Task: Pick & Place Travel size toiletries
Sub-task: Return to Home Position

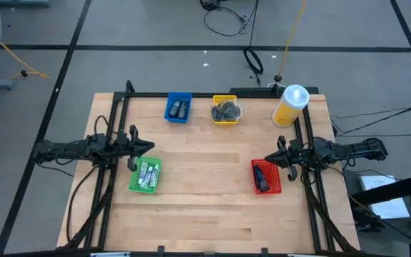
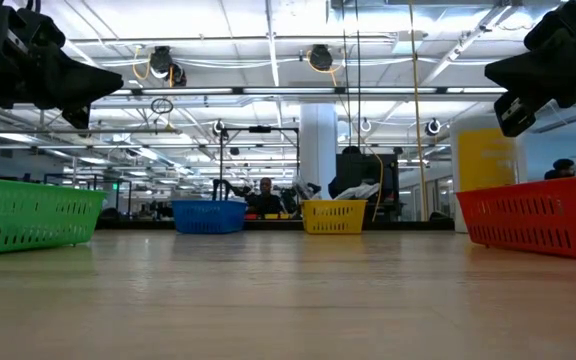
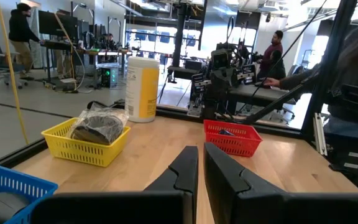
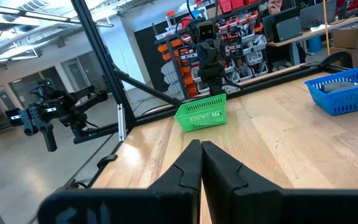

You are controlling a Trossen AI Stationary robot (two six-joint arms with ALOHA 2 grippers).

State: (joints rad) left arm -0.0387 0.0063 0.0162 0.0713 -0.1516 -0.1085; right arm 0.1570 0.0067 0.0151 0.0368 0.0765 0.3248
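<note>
**Work surface.** The wooden table carries four trays and one large bottle. No travel size toiletries lie loose on the tabletop; all visible items sit inside trays.

**Item locations (high view, clock positions taken from the table centre).**
- Green tray, 9 o'clock: holds the white tubes, lying side by side.
- Blue tray, 11 o'clock: holds the dark mini bottles.
- Yellow tray, 12 o'clock: holds a heap of dark grey pieces; the left wrist view shows this heap under a clear wrapping.
- Red tray, 3 o'clock: holds one dark blue item.
- Yellow bottle with white cap, 2 o'clock: stands upright at the table's far corner.

**End effectors.**
- Left gripper: positioned at the 12 o'clock side of the green tray, raised clear of the tabletop in the low view. Its fingers are drawn together to a narrow slit and hold nothing.
- Right gripper: positioned at the 12 o'clock side of the red tray, likewise raised. Its fingers are pressed together and hold nothing.
</note>
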